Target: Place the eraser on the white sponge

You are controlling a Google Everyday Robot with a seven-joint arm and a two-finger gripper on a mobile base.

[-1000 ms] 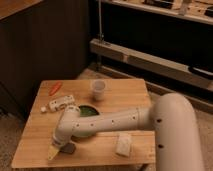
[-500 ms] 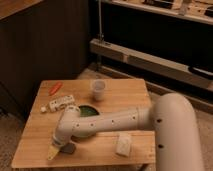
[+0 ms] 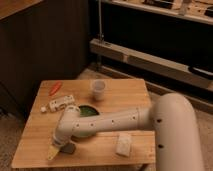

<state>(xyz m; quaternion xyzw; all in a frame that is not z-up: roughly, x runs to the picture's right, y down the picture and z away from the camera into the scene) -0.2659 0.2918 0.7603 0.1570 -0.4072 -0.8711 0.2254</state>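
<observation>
The white sponge (image 3: 123, 144) lies flat near the table's front edge, right of centre. My gripper (image 3: 54, 150) hangs at the end of the white arm (image 3: 107, 122) and sits low over the front left of the table, well left of the sponge. A small dark grey block (image 3: 69, 148) lies on the wood right beside the gripper; it may be the eraser, and I cannot tell whether the gripper holds it.
A green plate (image 3: 89, 116) sits partly under the arm. A pale cup (image 3: 98, 90) stands behind it. A white box (image 3: 61, 103), a small white piece (image 3: 44, 108) and an orange-red item (image 3: 55, 88) lie at the back left. The table's front edge (image 3: 90, 161) is close.
</observation>
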